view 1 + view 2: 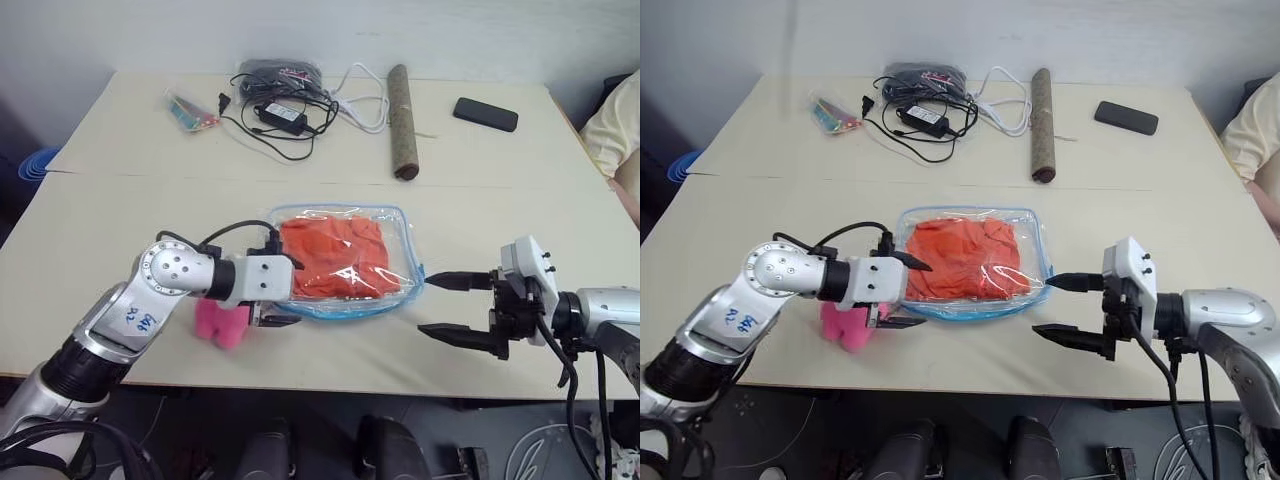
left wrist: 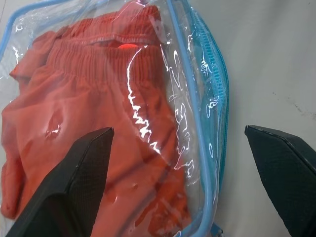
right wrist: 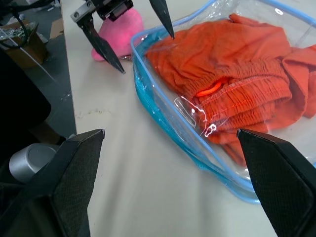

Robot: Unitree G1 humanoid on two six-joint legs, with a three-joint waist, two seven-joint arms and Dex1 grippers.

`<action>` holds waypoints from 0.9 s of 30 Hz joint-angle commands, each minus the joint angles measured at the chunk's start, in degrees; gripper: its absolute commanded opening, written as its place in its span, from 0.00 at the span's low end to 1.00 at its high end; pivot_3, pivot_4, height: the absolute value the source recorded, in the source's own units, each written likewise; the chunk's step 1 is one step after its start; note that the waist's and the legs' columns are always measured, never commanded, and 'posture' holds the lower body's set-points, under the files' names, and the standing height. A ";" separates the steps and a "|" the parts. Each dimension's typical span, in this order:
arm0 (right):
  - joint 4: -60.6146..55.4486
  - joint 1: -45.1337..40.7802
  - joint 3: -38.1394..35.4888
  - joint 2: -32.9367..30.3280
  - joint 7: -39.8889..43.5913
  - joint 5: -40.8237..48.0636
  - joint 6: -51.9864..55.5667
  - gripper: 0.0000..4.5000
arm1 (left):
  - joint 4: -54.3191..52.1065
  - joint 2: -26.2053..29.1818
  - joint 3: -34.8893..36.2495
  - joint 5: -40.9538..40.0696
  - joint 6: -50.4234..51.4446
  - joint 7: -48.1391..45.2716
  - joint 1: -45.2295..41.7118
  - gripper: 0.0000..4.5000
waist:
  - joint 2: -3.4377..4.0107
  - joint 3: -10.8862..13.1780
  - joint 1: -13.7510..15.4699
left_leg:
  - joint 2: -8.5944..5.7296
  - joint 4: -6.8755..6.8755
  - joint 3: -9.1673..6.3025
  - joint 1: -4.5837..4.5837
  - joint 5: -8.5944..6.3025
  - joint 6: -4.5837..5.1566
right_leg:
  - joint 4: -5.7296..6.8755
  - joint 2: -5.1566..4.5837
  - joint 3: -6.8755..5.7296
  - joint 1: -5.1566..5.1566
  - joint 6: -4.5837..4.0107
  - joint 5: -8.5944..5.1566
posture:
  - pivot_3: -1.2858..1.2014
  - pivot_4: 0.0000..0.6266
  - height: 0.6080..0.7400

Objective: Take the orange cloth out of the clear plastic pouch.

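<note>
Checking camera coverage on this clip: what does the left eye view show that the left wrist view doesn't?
Left eye view: the pink plush toy, phone, cable bundle, brown roll, and the open right hand beside the pouch. Left wrist view: a close look at the pouch's blue zipper edge. Both: the orange cloth inside the clear plastic pouch, with the open left hand at it.

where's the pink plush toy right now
In the head views, the pink plush toy sits near the table's front edge, on the robot's left, partly behind the left gripper and just beside the clear plastic pouch.
</note>
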 commanded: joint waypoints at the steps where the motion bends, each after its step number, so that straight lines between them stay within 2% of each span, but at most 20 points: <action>1: -2.69 1.01 -2.30 0.43 -1.42 0.24 -0.34 1.00 | 1.22 -2.48 -1.17 2.83 -2.60 0.13 -1.16 1.00 | 0.00 0.00 0.08 | 0.00 0.00 0.00 0.00 0.00 0.00 | 0.00 0.00 0.00 0.01 0.00 0.00 | 0.52 0.24 1.00; 3: -2.92 1.47 -2.23 0.51 -1.76 -0.40 -0.72 1.00 | 2.08 -3.95 -0.94 3.19 -3.16 0.25 -1.11 1.00 | -0.02 -0.01 0.16 | 0.00 0.03 -0.01 0.00 0.00 0.01 | 0.00 0.00 0.00 0.02 0.00 0.00 | 0.52 0.24 1.00; 6: -3.40 2.34 -2.34 0.61 -1.84 -0.70 -1.12 1.00 | 3.52 -5.20 -0.10 3.82 -4.03 0.45 -0.98 0.88 | -0.03 -0.01 0.09 | 0.01 0.03 -0.01 0.00 0.00 0.01 | 0.01 -0.01 0.00 0.02 0.01 0.01 | 0.52 0.24 1.00; 14: -3.53 3.16 -2.42 0.59 -1.50 -1.51 -1.93 1.00 | 3.45 -6.25 0.73 3.94 -4.32 0.20 0.32 0.37 | -0.03 -0.01 0.07 | 0.03 0.03 -0.02 0.01 0.00 0.01 | 0.02 0.00 0.01 0.02 0.00 0.01 | 0.52 0.24 1.00; 19: -3.48 3.15 -2.14 0.44 -0.90 -1.78 -2.37 1.00 | 0.41 -8.70 4.32 0.27 0.66 2.34 2.10 0.06 | -0.03 -0.01 0.10 | 0.06 0.05 -0.04 0.01 0.00 0.01 | 0.02 -0.01 -0.01 0.03 0.01 0.01 | 0.52 0.24 1.00; 20: -3.45 3.13 -2.09 0.41 -0.83 -1.81 -2.46 1.00 | -0.06 -9.20 5.05 -0.20 1.36 2.71 2.28 0.06 | -0.04 0.00 0.10 | 0.08 0.05 -0.05 0.01 0.00 0.01 | 0.02 -0.01 0.00 0.03 0.01 0.01 | 0.52 0.24 1.00; 24: -4.27 3.06 -0.70 0.82 0.13 -1.70 -3.16 0.81 | -2.91 -12.37 10.71 -4.56 6.66 6.51 3.59 0.05 | -0.04 -0.01 0.05 | 0.15 0.06 -0.07 0.01 0.00 0.01 | 0.03 -0.02 -0.01 0.05 0.00 0.01 | 0.52 0.24 1.00; 27: -4.93 2.53 1.84 1.11 0.44 -4.80 -5.64 0.57 | -4.64 -13.77 12.79 -6.25 9.81 8.59 4.33 0.05 | -0.04 -0.01 -0.01 | 0.14 0.06 -0.08 0.02 0.00 0.01 | 0.03 -0.02 -0.02 0.06 0.00 0.01 | 0.52 0.24 1.00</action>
